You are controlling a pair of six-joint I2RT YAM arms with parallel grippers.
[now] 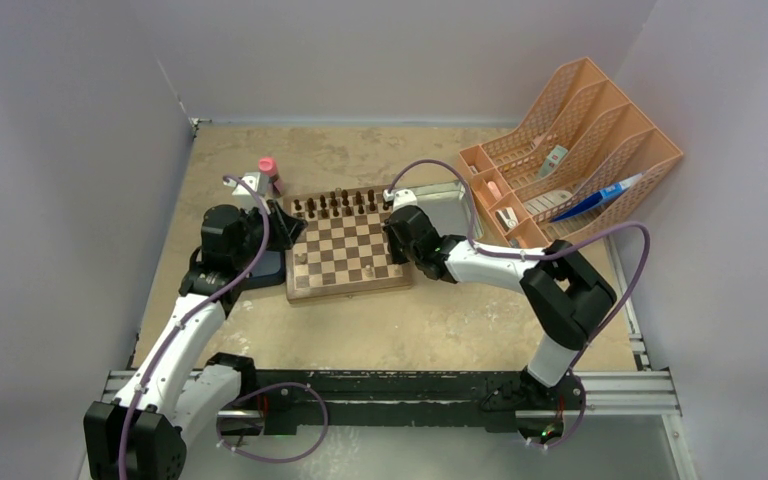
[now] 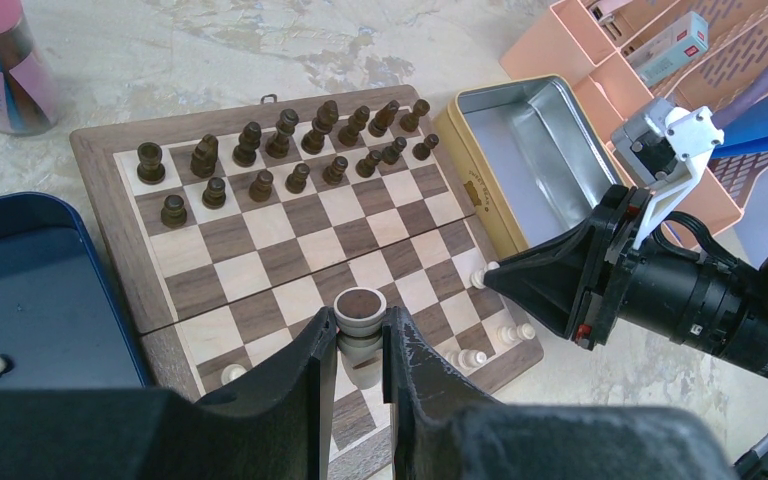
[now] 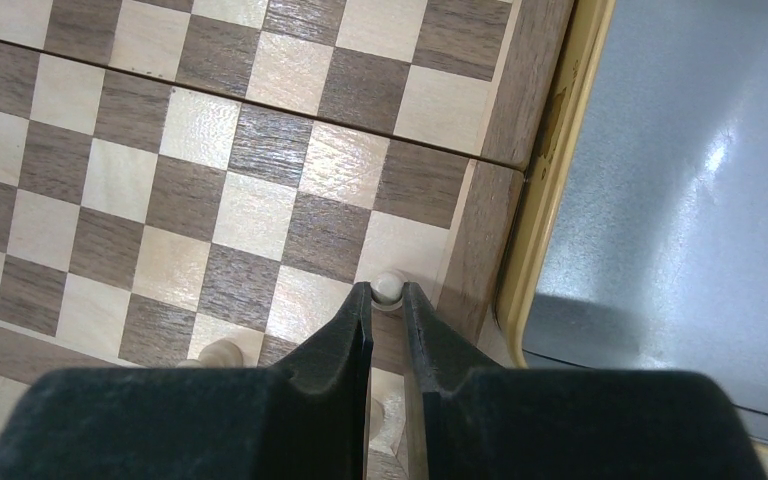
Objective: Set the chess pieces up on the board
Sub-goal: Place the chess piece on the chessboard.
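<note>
right end effector [image 3: 387, 297] around pale pawn [image 3: 389, 285]

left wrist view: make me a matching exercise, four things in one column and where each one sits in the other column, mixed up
Things
1. dark pieces
2. metal tin
3. blue tray
4. pink-topped jar

Places
a. beside the left side of the board
b. off the board, beyond its far left corner
c. on the board's two far rows
d. beside the board's right side, open

Pairs: 1-c, 2-d, 3-a, 4-b
</note>
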